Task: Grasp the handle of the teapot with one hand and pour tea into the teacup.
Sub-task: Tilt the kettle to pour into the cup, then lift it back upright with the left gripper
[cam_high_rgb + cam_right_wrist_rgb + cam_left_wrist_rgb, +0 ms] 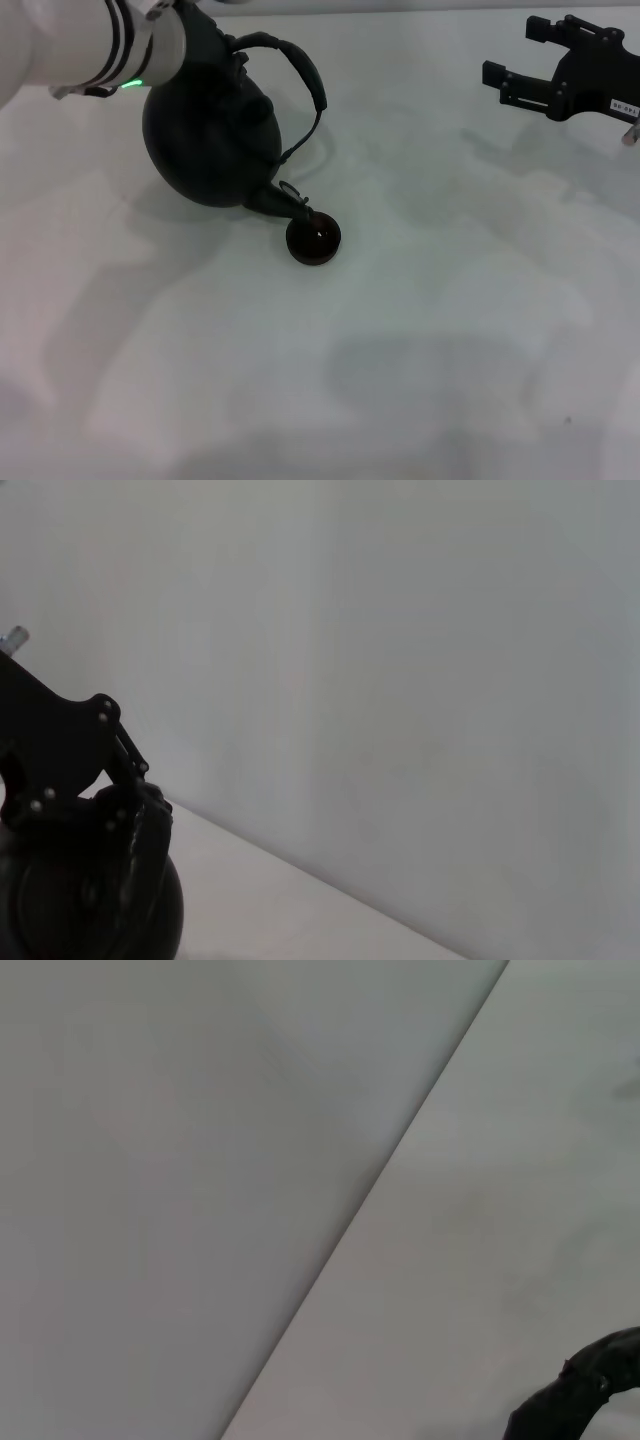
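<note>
1. You have the teapot [212,130] tilted near the table's [420,330] far left corner, its spout [280,200] dipped just over the teacup [314,238].
2. Your left gripper [215,45] sits at the handle [300,75] on its far end; I cannot tell how its fingers are set.
3. Judge the pot heavy and rigid; the arched handle may swing, so hold close to its crown.
4. The cup looks tiny and light, easily nudged by the spout.
5. Your right gripper [520,60] hangs spread and idle near the far right corner.
</note>
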Robot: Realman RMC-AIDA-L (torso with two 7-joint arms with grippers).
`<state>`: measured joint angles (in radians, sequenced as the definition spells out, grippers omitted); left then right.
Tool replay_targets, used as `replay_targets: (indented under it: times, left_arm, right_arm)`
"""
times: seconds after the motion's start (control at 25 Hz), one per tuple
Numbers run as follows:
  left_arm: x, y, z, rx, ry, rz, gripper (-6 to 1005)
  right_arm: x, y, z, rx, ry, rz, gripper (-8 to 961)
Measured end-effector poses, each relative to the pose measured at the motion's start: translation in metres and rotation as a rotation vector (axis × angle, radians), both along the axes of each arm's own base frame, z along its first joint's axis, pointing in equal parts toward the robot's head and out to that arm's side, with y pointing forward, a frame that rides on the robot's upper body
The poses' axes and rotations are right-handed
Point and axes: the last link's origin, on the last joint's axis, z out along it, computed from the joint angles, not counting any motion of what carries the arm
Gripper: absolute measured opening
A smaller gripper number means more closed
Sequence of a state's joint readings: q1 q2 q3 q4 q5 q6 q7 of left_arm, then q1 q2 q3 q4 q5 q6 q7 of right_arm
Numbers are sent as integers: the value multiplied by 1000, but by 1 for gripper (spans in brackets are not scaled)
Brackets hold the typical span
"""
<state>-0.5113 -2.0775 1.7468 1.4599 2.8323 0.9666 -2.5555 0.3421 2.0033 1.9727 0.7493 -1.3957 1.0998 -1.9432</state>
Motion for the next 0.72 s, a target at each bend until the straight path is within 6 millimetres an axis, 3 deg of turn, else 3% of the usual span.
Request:
replay_targets:
  times: [0.72]
  left_arm:
    - [5,1,0,-14,19,-8,125]
  right_arm:
    - [2,0,-1,1,-2,-12,845]
